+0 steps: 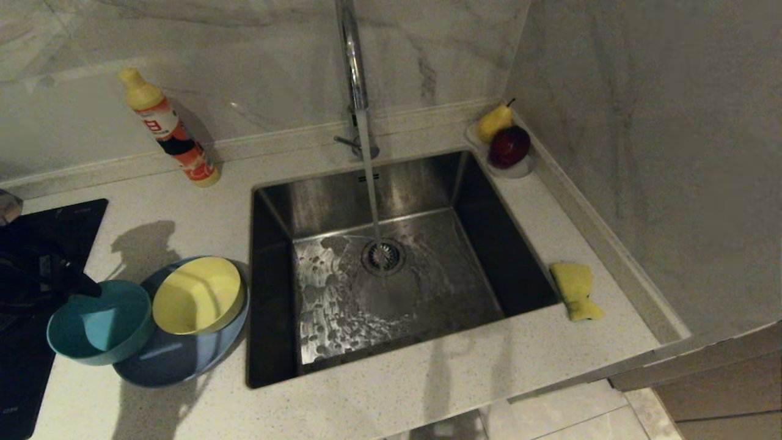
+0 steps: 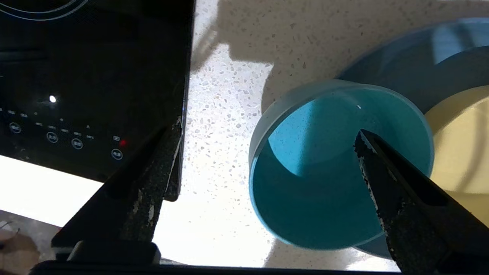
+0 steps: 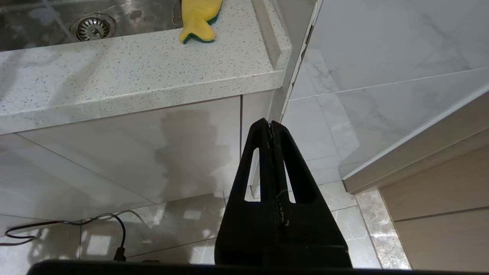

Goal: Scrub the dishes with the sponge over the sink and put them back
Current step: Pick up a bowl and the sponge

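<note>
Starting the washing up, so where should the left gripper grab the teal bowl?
Pinch the teal bowl by its rim wall, coming from above: it sits upright and open, with one of the left gripper's spread fingers over its inside and the other outside.

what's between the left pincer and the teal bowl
Nothing visible: the open left pincer hangs right over the teal bowl, one finger above its inside, the other over the counter beside it.

Dim overhead light, glare on countertop [image 2: 214, 229]
</note>
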Robot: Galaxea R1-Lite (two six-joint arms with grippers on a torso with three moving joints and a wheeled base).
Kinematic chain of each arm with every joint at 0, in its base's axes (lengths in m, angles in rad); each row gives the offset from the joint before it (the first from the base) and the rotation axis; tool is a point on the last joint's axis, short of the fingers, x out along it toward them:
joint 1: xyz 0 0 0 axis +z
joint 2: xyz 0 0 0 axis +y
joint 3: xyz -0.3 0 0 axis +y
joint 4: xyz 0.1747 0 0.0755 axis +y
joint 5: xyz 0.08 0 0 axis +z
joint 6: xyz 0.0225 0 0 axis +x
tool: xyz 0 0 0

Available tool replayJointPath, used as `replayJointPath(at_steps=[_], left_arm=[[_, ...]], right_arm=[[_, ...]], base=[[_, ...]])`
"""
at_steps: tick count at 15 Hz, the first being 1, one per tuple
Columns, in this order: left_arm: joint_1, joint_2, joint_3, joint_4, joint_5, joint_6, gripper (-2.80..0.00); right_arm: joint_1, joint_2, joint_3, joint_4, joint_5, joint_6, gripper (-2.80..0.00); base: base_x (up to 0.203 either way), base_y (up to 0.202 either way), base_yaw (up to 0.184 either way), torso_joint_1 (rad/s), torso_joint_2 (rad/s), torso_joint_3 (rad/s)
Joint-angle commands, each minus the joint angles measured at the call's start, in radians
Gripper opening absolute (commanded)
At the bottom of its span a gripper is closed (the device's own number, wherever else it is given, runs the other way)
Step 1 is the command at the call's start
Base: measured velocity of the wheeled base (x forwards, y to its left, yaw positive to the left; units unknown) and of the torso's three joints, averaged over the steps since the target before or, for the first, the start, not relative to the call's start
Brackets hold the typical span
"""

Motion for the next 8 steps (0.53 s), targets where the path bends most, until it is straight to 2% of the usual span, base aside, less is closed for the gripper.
replayJointPath(at_steps=[1,6,8], left_arm=[[-0.004,0.023,-0.002,0.003,0.004,0.001,0.00],[-0.018,0.035,0.008,0.005,0.032,0.005,0.00],[-0.017,0.043,0.000,0.002,0.055,0.025,0.00]], right_arm=[[0.000,-0.001,0.000,0.000,0.000,0.000,-2.80],[0.000,0.000,0.000,0.000,0.000,0.000,-2.80],[0.000,0.000,0.000,0.000,0.000,0.000,-2.80]], base=[[0.000,0.000,0.000,0.000,0.00,0.000],[0.000,0.000,0.000,0.000,0.00,0.000],[0.000,0.000,0.000,0.000,0.00,0.000]])
